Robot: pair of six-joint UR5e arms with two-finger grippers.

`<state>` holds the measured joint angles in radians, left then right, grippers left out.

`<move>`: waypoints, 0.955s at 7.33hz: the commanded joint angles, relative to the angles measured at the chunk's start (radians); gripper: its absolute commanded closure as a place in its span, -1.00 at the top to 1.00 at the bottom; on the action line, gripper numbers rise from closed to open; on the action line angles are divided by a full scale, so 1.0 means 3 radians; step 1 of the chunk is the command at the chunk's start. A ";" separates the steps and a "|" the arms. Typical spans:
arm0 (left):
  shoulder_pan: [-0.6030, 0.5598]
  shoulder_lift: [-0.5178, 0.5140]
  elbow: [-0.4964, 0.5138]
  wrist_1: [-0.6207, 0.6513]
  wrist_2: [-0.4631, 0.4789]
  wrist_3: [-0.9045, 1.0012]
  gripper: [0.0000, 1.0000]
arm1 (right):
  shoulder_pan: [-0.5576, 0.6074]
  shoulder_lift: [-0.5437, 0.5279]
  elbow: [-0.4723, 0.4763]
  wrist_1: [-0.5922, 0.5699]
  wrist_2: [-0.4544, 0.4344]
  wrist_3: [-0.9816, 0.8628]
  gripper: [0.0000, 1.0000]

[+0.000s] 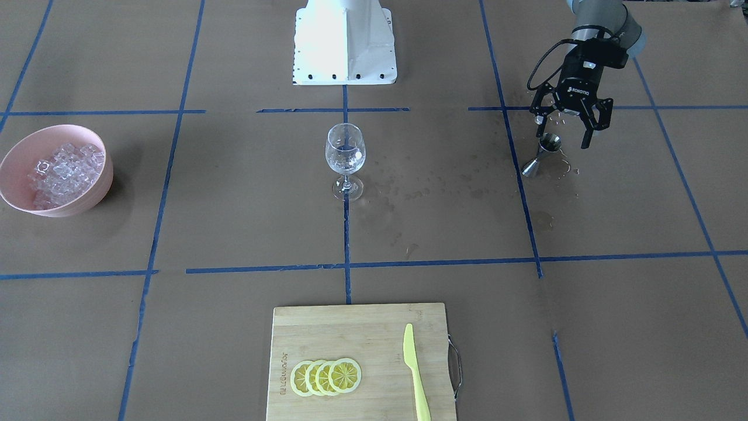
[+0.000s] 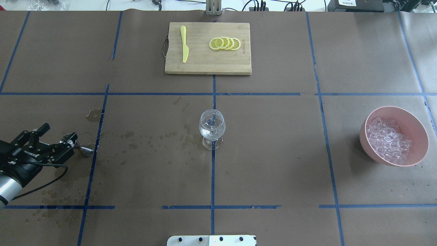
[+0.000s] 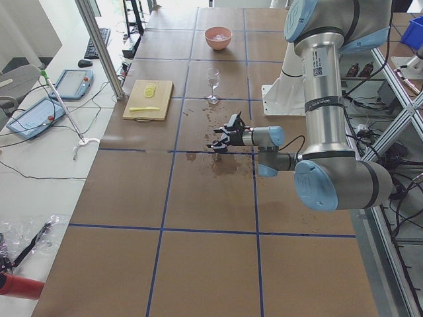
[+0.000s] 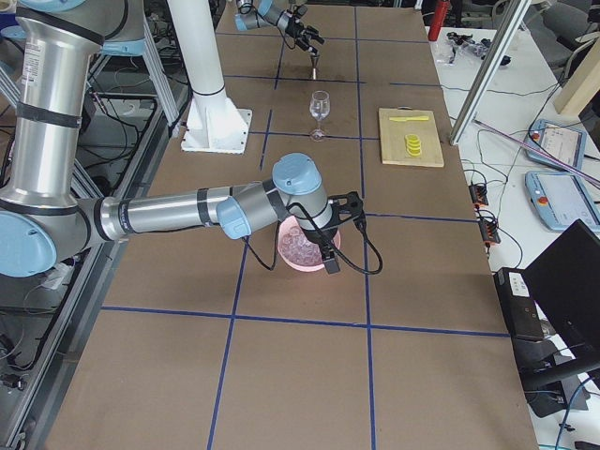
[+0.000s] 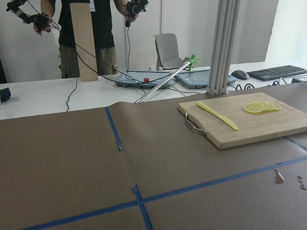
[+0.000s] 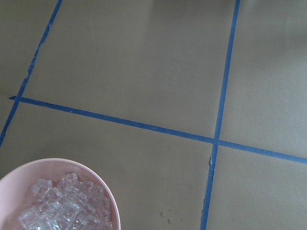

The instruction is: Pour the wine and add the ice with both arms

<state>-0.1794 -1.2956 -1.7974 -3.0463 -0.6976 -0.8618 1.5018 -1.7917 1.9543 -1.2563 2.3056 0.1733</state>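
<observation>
A clear wine glass (image 1: 345, 155) stands at the table's middle with a little colourless wine (image 2: 212, 132) in its bowl. A pink bowl (image 2: 372, 119) of ice cubes (image 2: 389, 140) sits on the robot's right; the ice also shows in the right wrist view (image 6: 62, 213). My left gripper (image 1: 561, 131) is open, just above and beside a steel jigger (image 1: 542, 155) that stands on the table. My right gripper (image 4: 331, 262) shows only in the exterior right view, over the bowl's near rim; it is open.
A wooden cutting board (image 2: 205, 65) with lemon slices (image 2: 225, 43) and a yellow knife (image 2: 184, 48) lies at the far edge. Wet spots (image 2: 143, 140) mark the paper between jigger and glass. The white pedestal (image 1: 345, 41) stands behind the glass.
</observation>
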 commanded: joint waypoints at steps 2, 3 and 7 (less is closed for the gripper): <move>0.0296 -0.0114 0.0228 -0.0006 0.0392 -0.0078 1.00 | 0.0000 -0.0005 0.0000 0.0000 0.0000 -0.0005 1.00; 0.0312 -0.0206 0.0340 -0.0006 0.0423 -0.0078 1.00 | 0.0000 -0.0005 0.0000 0.0000 0.0000 -0.0005 1.00; 0.0312 -0.0350 0.0637 -0.0011 0.0433 -0.0149 0.98 | 0.0000 -0.0005 -0.0005 -0.0005 0.0000 0.0000 1.00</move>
<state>-0.0863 -1.3933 -1.6246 -3.0493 -0.5685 -0.8979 1.5018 -1.7932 1.9529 -1.2566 2.3056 0.1728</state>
